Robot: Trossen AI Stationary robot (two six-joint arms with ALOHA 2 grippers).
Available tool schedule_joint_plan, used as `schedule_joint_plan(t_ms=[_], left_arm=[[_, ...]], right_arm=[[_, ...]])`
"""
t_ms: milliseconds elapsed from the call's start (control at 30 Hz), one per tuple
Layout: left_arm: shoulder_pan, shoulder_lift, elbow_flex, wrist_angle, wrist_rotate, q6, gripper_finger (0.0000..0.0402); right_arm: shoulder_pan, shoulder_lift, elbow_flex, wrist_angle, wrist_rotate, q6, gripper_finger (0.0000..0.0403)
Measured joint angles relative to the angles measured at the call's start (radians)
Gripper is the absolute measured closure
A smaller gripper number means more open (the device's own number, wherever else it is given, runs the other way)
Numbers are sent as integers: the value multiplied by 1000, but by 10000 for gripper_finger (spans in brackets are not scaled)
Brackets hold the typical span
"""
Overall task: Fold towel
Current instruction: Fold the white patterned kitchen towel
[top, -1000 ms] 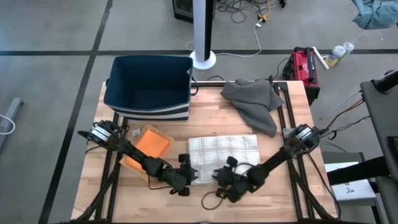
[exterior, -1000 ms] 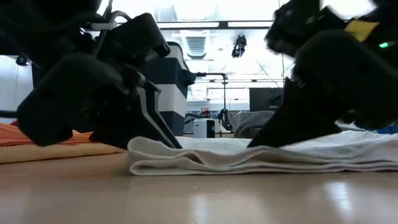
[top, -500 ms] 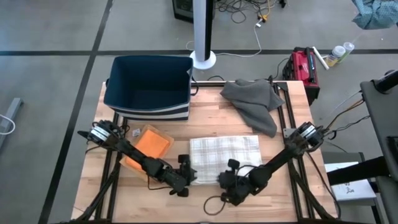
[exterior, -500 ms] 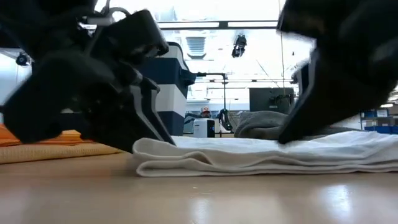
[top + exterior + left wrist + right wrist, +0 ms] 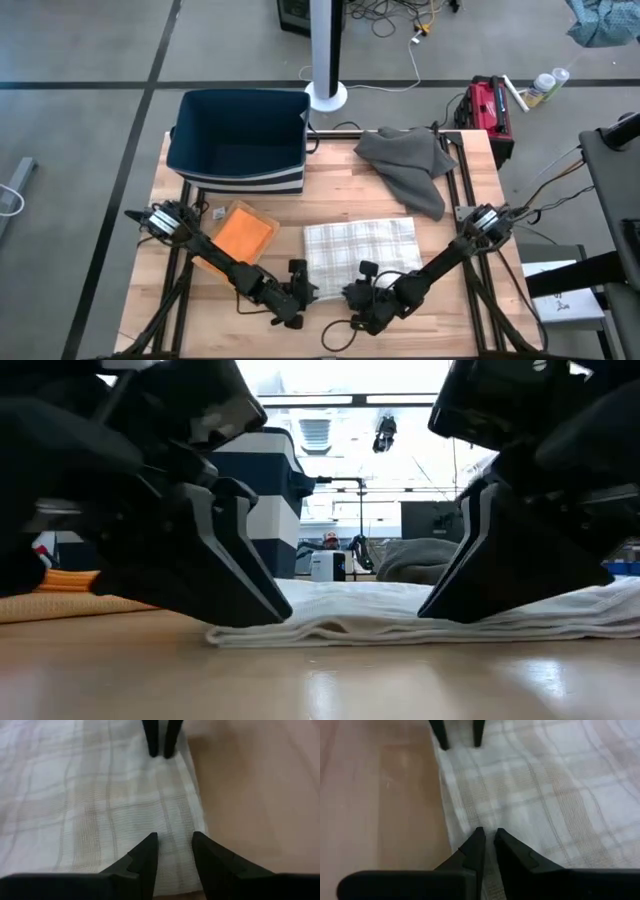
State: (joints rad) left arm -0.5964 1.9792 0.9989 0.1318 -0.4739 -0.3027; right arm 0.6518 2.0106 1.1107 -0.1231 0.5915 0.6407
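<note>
A white plaid towel (image 5: 360, 243), folded into a flat rectangle, lies on the wooden table. Both grippers stand at its near edge, tilted down and pointing at each other. My left gripper (image 5: 175, 845) is open near the near-left corner, with towel showing between its fingers; whether they touch it, I cannot tell. My right gripper (image 5: 488, 837) is a little to its right and nearly closed on that edge. In the low view the left fingers (image 5: 270, 610) and right fingers (image 5: 435, 610) reach down to the towel's front fold (image 5: 350, 628). My right gripper pinches the towel's near edge (image 5: 470, 822) between its two fingertips, a little right of the near-left corner. It comes slanting down from the table's near right. One layer or several, I cannot tell. The towel lies flat on the table.
An orange cloth (image 5: 240, 230) lies left of the towel. A navy bin (image 5: 240, 140) stands at the far left and a crumpled grey cloth (image 5: 410, 165) lies at the far right. A cable loop (image 5: 345, 330) lies near the front edge.
Both grippers have drawn a little toward the table's near edge and loom larger in the low view. My right gripper swung right, then back left toward my left gripper. The towel has stayed flat in place.
</note>
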Motion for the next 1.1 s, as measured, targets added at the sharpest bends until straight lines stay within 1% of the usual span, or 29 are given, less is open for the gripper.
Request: schedule_joint_plan(t_ms=[100, 167, 267, 367, 467, 533, 633, 767, 833, 933, 1000, 1100], left_arm=[[-3, 35, 5, 24, -15, -22, 283], [-3, 47, 7, 26, -8, -31, 283], [-3, 39, 11, 16, -7, -18, 280], [-4, 18, 18, -10, -2, 4, 275], [-5, -2, 18, -26, 26, 6, 270], [-5, -7, 18, -29, 32, 2, 267], [-6, -7, 18, -46, 37, -17, 267], [-6, -3, -1, -30, 41, -32, 272], [-6, -4, -15, -26, 37, -54, 277], [-5, -6, -22, -27, 30, -68, 283], [-5, -6, -22, -35, 18, -68, 284], [-5, -19, -24, -67, 8, -54, 282]], right_arm=[[0, -23, 1, -59, -4, 46, 360], [4, -46, 12, -101, 5, 43, 361], [20, -87, 36, -104, 55, 9, 366], [32, -97, 55, -52, 96, -31, 372], [29, -69, 54, 32, 109, -77, 376], [21, -47, 50, 30, 111, -88, 379], [12, 0, 49, 20, 104, -57, 379], [0, 26, 48, 15, -13, -43, 375], [-5, 24, 53, 1, -73, -6, 374], [-3, 1, 71, -64, -130, 42, 376], [12, -25, 88, -114, -162, 42, 379], [48, -76, 119, -153, -165, 34, 385]])
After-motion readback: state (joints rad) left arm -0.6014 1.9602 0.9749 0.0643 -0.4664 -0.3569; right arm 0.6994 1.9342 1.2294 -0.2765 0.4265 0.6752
